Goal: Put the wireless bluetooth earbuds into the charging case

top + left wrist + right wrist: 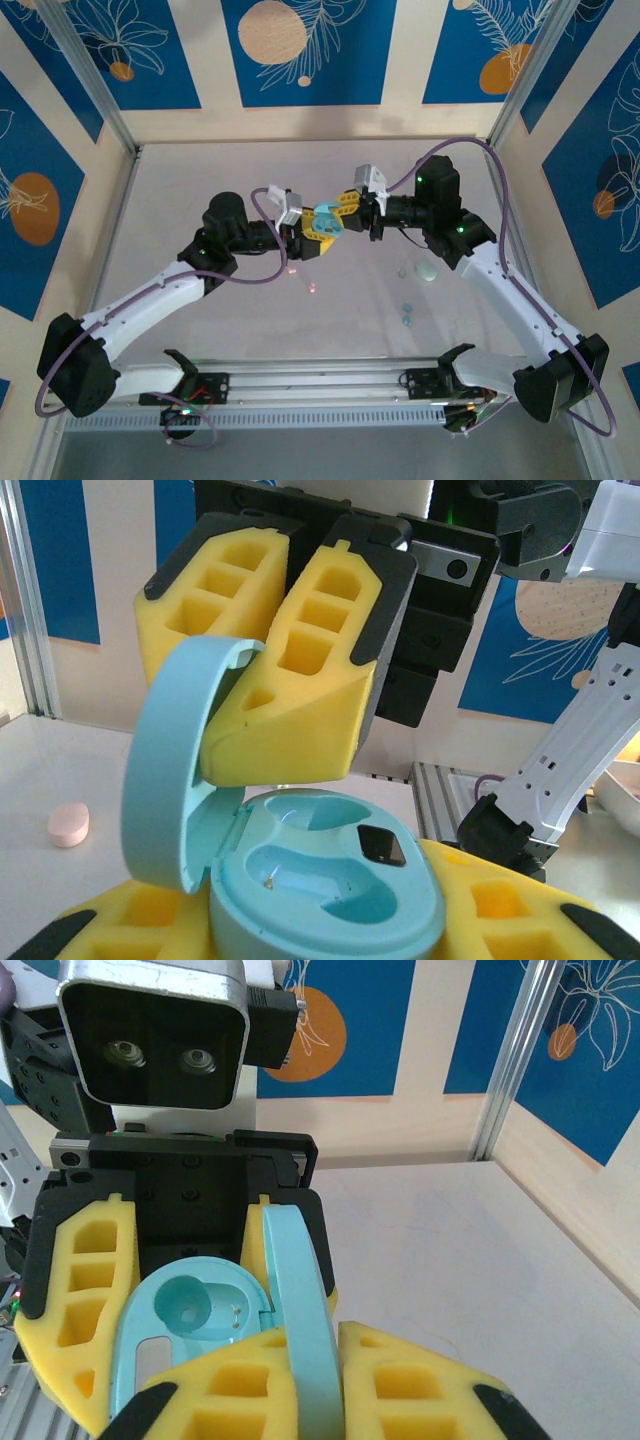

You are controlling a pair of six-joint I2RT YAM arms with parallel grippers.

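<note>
Where the two arms meet over the middle of the table [190, 190], the left gripper [312, 236] has its yellow fingers closed on the base of the pale teal charging case [330, 890], which is open. Just behind the base, the lid [165, 770] stands upright between the fingers of the right gripper [346, 212], which are nearly together and press it from both sides. To the right, small teal wireless bluetooth earbuds [406, 320] lie on the table, well apart from the case.
</note>
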